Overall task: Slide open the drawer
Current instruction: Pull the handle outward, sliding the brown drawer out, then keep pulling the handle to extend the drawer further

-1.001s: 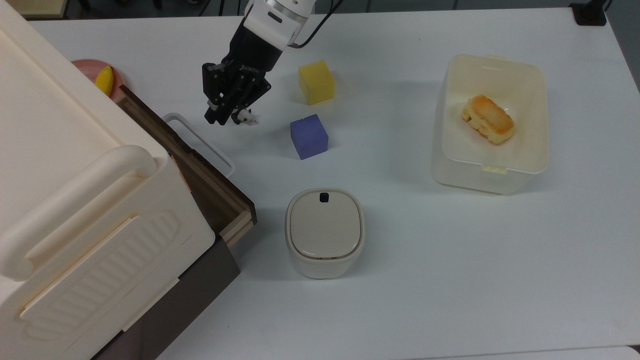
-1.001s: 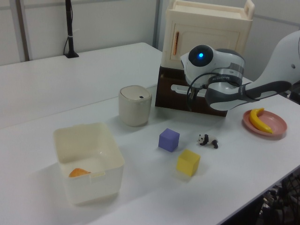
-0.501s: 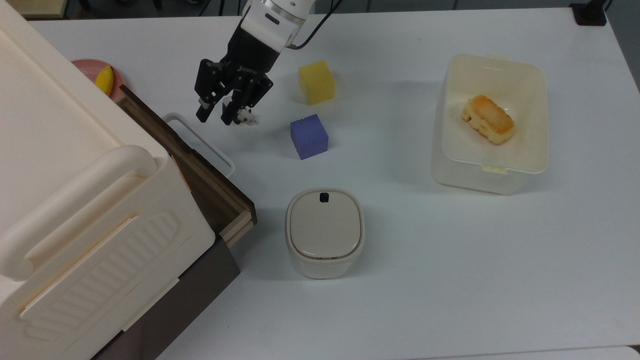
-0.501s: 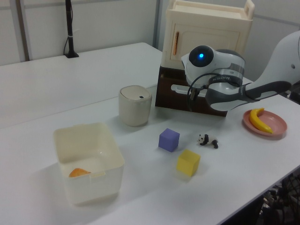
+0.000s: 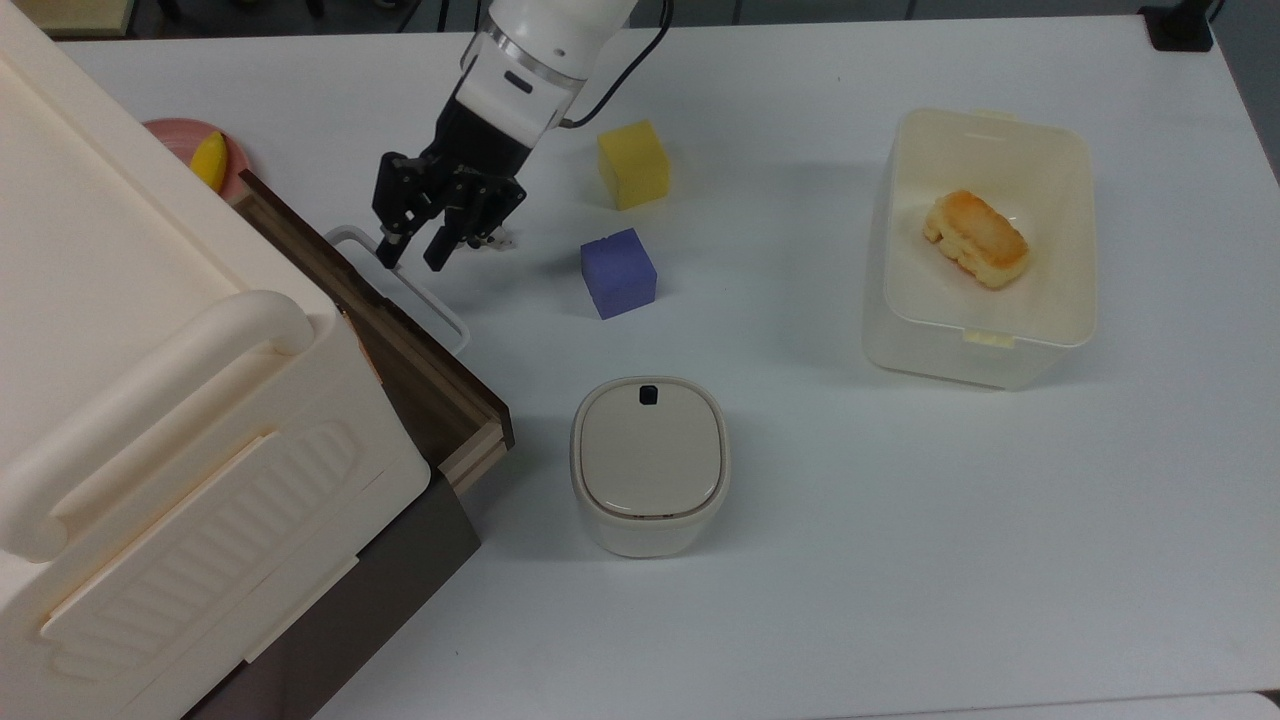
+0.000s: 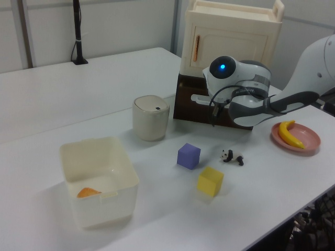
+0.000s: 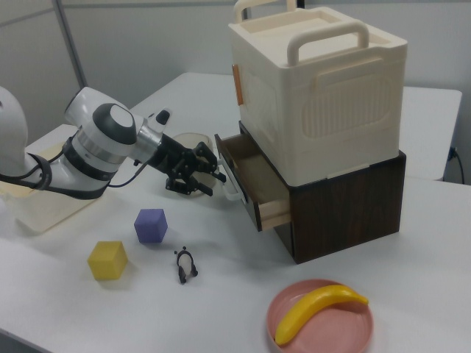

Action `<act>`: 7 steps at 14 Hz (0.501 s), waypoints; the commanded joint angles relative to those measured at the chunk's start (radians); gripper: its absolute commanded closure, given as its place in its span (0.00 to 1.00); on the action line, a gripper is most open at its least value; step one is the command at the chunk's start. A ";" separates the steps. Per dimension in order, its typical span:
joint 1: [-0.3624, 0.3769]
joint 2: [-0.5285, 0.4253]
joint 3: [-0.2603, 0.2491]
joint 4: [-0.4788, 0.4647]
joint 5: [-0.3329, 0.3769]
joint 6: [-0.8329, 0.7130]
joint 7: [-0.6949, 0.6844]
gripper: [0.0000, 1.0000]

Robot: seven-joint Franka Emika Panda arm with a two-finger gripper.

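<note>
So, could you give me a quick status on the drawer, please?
Gripper open, at the handle, not gripping. Drawer partly out. Nothing blocking its path.

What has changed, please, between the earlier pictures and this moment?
The claw has moved toward the top view's lower left, closing on the white handle of the drawer, fingers open, holding nothing. The drawer, partly open, has not shifted; the blocks, panda, bins and banana stayed put.

Two cubes (image 5: 632,163), one banana (image 7: 317,309), one panda (image 7: 185,264).
</note>
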 commanded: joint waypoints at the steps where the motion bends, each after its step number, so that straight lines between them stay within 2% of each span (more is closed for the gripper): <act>1: -0.018 0.049 -0.002 0.064 -0.022 0.011 0.011 0.49; 3: -0.027 0.060 -0.004 0.068 -0.043 0.013 0.009 0.53; 7: -0.027 0.071 -0.005 0.069 -0.057 0.014 0.009 0.74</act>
